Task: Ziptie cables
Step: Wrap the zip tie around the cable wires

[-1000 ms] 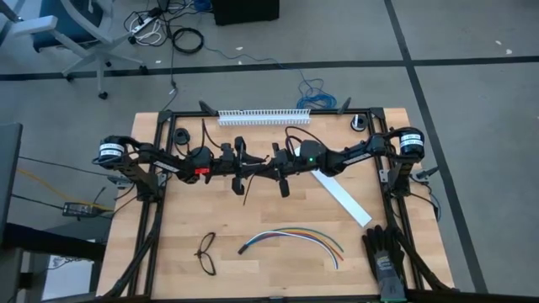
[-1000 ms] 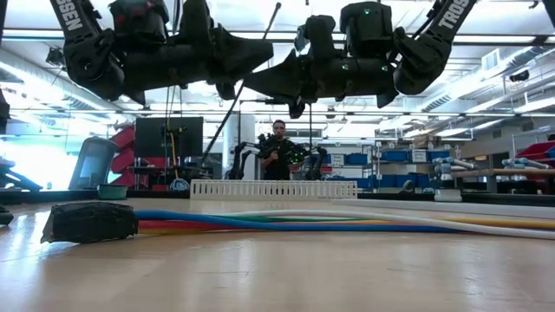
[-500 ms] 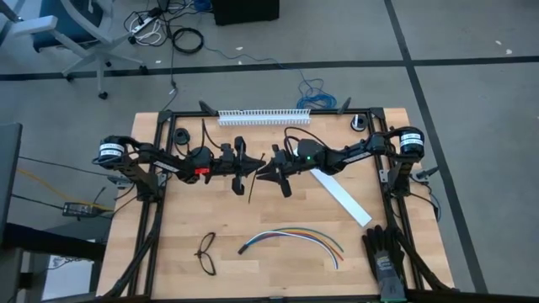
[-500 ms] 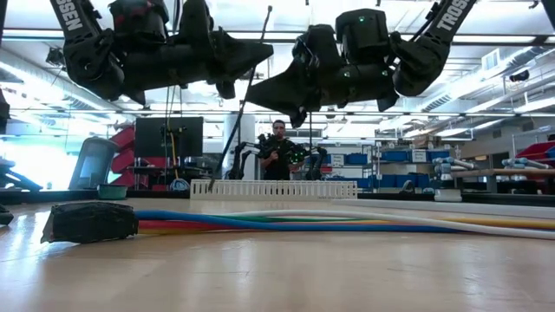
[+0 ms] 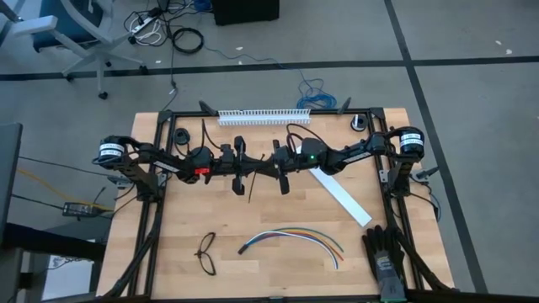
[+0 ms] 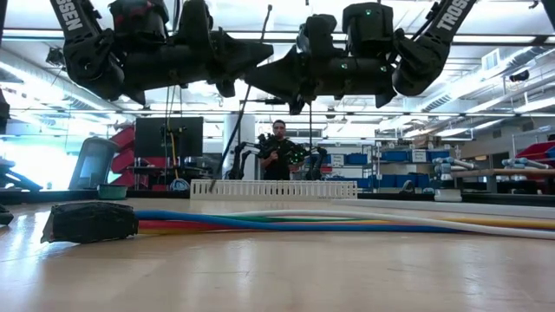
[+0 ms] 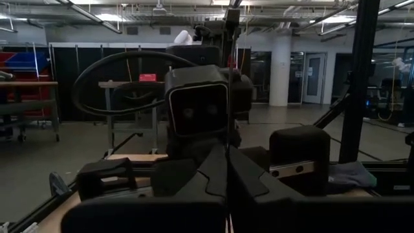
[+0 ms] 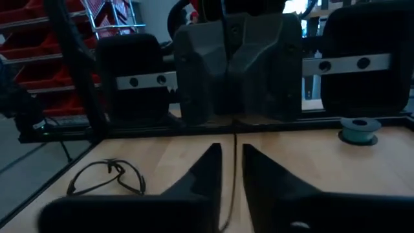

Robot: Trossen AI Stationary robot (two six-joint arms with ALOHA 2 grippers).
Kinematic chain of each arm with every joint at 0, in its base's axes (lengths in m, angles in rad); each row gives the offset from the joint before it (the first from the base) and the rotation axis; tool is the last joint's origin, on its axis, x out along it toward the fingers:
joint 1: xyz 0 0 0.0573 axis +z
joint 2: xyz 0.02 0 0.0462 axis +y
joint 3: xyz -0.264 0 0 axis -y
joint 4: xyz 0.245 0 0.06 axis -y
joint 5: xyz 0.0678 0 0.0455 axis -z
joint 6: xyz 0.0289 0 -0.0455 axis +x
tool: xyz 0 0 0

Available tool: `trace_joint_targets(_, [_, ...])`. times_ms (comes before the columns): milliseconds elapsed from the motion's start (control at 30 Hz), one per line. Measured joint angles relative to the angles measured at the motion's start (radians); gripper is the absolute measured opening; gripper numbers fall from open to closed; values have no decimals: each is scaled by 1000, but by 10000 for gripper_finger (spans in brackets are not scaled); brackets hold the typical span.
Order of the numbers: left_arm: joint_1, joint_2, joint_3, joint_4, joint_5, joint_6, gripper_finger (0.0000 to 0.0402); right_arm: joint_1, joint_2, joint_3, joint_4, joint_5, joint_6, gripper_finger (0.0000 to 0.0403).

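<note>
Left gripper (image 5: 250, 167): hovering above table centre, tip-to-tip w/ the right one; fingers (image 7: 213, 178) pressing together on the ziptie, no gap showing betw. them.
Right gripper (image 5: 264, 167): facing the left one, nearly touching it; fingers (image 8: 200, 175) standing narrowly apart, thin dark strip running thru the slot; can't tell if they're actually pinching it.
Ziptie (image 5: 251, 187): hanging off the left gripper, lower end pointing at the wood; in low view it's slanting up past the arms (image 6: 247, 95), top end showing just inside frame edge; v. thin, hard to trace where it's crossing the dark gripper bodies.
Cables (image 5: 295, 238): lying on table near front edge, well apart from both grippers; curved bundle, white/blue/orange/yellow/green; in low view running as flat coloured bands (image 6: 347, 223), right end going out of frame.
Cable end (image 6: 89, 222): showing as dark blurry lump at left in low view.
Glasses (image 5: 206, 253): lying just left of cables; also showing in right wrist view (image 8: 107, 178), partly cut by dark finger.
White strip (image 5: 341, 198): lying diagonal, upper end hidden under right arm.
Slotted white duct (image 5: 264, 116): sitting along back edge.
Black glove (image 5: 386, 252): lying at front-right corner, partly cut off.
Person (image 6: 279, 149): standing far behind, small, detail unclear.
</note>
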Motion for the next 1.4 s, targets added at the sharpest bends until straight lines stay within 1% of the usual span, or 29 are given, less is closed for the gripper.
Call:
trace_joint_targets(67, [0, 0, 0, 0, 0, 0, 3, 0, 0, 0, 0, 0, -10, 10])
trace_joint_targets(200, [0, 0, 0, -8, 0, -2, 8, 0, 0, 0, -10, 4, -16, 2])
trace_joint_targets(367, [0, 0, -1, -18, 2, -47, 16, 0, -1, 1, -67, -1, -18, 1])
trace_joint_targets(433, [0, 0, -1, -7, 23, -48, 22, 2, -1, 1, -104, -3, -18, 0])
trace_joint_targets(567, [0, 0, 0, -7, 52, -48, 39, 3, 0, 0, -136, -12, -5, 0])
trace_joint_targets(800, [0, 0, 0, -77, 40, -38, 73, 4, 0, 0, -164, -60, 20, 0])
trace_joint_targets(1100, [4, -1, 0, -73, 37, -20, 76, 4, 0, 0, -281, -84, 29, 0])
trace_joint_targets(1400, [15, -1, 0, -78, 37, -26, 76, 4, 0, 0, -280, -116, 36, 0])
